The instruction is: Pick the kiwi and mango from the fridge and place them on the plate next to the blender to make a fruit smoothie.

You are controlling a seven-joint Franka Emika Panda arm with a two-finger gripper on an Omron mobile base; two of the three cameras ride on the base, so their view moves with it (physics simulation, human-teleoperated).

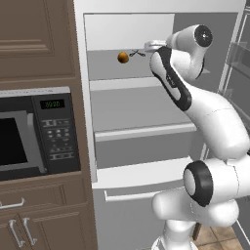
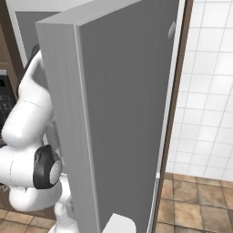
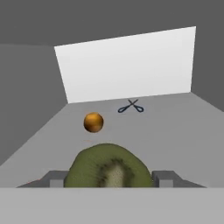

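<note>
The kiwi (image 3: 109, 168), olive-brown with a pale cut face, sits between my two fingertips, and my gripper (image 3: 110, 178) is shut on it. It is held just above the top shelf of the fridge (image 1: 132, 132). The mango (image 3: 93, 122), a small orange ball, rests further back on the same shelf, a short way beyond the kiwi and slightly left. From the left base view the mango (image 1: 123, 57) lies left of my hand (image 1: 155, 46), which reaches into the top compartment. The plate and the blender are out of view.
Small scissors (image 3: 130, 106) lie at the back of the shelf, near the rear wall. A black-fronted microwave (image 1: 34, 132) sits in the wooden cabinets left of the fridge. The open fridge door (image 2: 127, 113) stands close on the right, beside a tiled wall.
</note>
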